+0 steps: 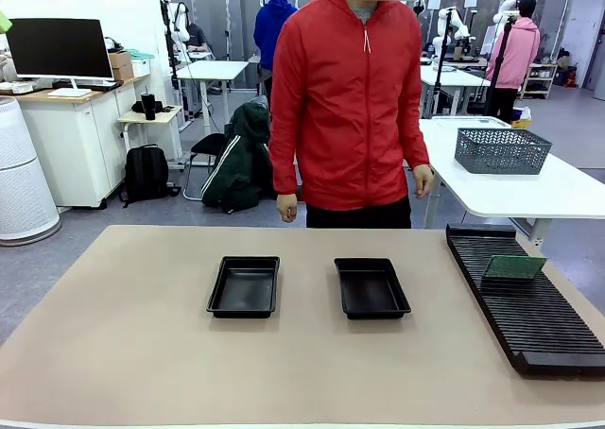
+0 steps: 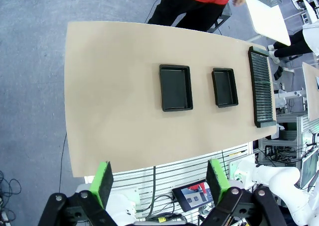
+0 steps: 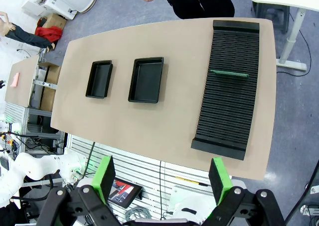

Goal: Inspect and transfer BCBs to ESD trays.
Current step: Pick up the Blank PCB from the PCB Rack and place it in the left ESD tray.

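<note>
1. Fingers of left gripper (image 2: 160, 176) spread wide, gripping nothing, high over the table (image 2: 109, 86).
2. Right gripper (image 3: 162, 175) likewise: wide apart, touching nothing.
3. One green BCB (image 1: 514, 266) stands on edge (leaning a little) in the ribbed rack (image 1: 534, 320), towards its far end.
4. Two black ESD trays (image 1: 245, 287) (image 1: 371, 289) lie side by side mid-table, apart, floors in plain sight.

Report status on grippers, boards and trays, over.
Left gripper open, high above table. Right gripper open, high too. One BCB standing in the ribbed rack; both ESD trays empty. Person at far edge, hands down, nothing blocking.
</note>
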Motion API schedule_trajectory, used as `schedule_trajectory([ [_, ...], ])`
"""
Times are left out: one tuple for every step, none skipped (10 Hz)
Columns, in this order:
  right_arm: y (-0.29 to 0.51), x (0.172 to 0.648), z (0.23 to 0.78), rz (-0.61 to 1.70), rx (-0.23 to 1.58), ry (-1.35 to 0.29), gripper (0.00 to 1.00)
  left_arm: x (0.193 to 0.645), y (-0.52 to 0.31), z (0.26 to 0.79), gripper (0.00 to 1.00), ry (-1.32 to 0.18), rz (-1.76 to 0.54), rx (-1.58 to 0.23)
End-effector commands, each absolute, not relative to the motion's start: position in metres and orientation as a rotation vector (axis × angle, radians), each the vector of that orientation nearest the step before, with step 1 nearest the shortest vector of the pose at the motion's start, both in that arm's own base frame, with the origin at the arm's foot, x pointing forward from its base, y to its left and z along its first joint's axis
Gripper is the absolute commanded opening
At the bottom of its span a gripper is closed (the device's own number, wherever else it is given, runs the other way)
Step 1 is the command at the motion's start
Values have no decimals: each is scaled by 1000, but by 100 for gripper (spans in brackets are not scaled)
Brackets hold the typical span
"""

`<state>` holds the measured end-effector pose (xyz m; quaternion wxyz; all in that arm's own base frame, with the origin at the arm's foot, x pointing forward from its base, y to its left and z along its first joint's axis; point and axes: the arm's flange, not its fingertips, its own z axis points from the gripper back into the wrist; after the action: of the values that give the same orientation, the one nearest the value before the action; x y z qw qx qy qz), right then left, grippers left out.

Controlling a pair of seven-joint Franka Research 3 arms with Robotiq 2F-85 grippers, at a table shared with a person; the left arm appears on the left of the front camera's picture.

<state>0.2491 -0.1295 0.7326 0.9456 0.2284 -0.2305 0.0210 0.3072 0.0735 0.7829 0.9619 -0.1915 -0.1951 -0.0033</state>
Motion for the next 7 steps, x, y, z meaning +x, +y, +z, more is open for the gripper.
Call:
schedule_trajectory([
  [-120, 269, 725, 90, 374, -480, 100, 306, 74, 783, 100, -398, -6, -388],
  [-108, 304, 711, 184, 265, -461, 100, 306, 74, 783, 100, -398, -6, -388],
  [-101, 331, 695, 252, 188, -440, 100, 306, 74, 783, 100, -398, -6, -388],
  [-93, 357, 678, 355, 118, -417, 100, 306, 74, 783, 100, -398, -6, -388],
  [-84, 380, 661, 449, 54, -383, 100, 306, 74, 783, 100, -398, -6, -388],
  [-78, 397, 643, 569, -3, -363, 100, 306, 74, 783, 100, -398, -6, -388],
  [-73, 411, 625, 675, -49, -324, 100, 306, 74, 783, 100, -398, -6, -388],
])
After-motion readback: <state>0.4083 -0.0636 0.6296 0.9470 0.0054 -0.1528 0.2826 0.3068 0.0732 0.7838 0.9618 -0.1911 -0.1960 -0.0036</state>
